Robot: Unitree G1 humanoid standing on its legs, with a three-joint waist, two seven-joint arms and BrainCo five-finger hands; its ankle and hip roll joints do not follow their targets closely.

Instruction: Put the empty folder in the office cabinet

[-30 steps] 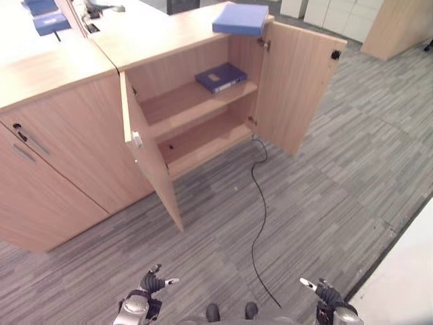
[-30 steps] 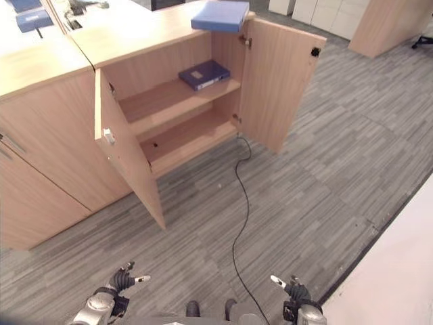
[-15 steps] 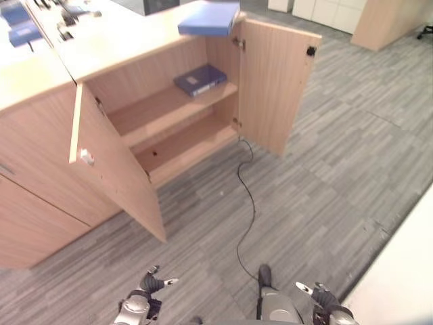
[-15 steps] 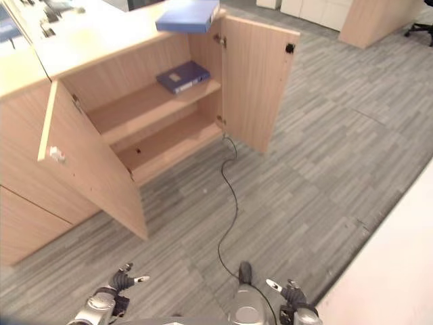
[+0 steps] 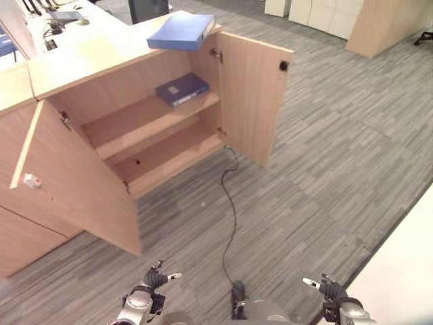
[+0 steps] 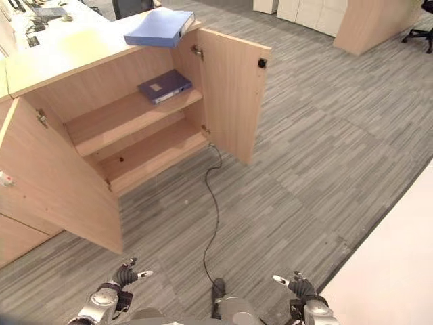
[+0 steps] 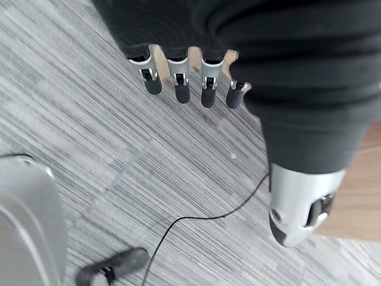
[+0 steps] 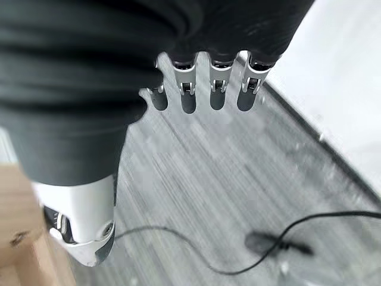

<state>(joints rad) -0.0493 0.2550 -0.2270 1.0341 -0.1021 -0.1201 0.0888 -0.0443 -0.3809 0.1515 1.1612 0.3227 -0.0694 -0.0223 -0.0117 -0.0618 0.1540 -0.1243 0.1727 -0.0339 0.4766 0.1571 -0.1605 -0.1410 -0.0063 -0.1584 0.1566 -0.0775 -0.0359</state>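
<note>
Grey striped carpet floor lies before the light wooden office cabinet, both doors open. Left robot hand hangs empty, fingers relaxed. On the cabinet's top lies a light blue folder; on its upper shelf, a dark blue folder. Right robot hand hangs likewise, empty.

The light blue folder lies flat on top of the office cabinet, at the upper middle of the frame, its near corner jutting slightly past the top's edge above the open compartment; the cabinet is pale wood, both doors swung wide open, the right door just below the folder; inside, a dark blue binder lies flat on the upper shelf
</note>
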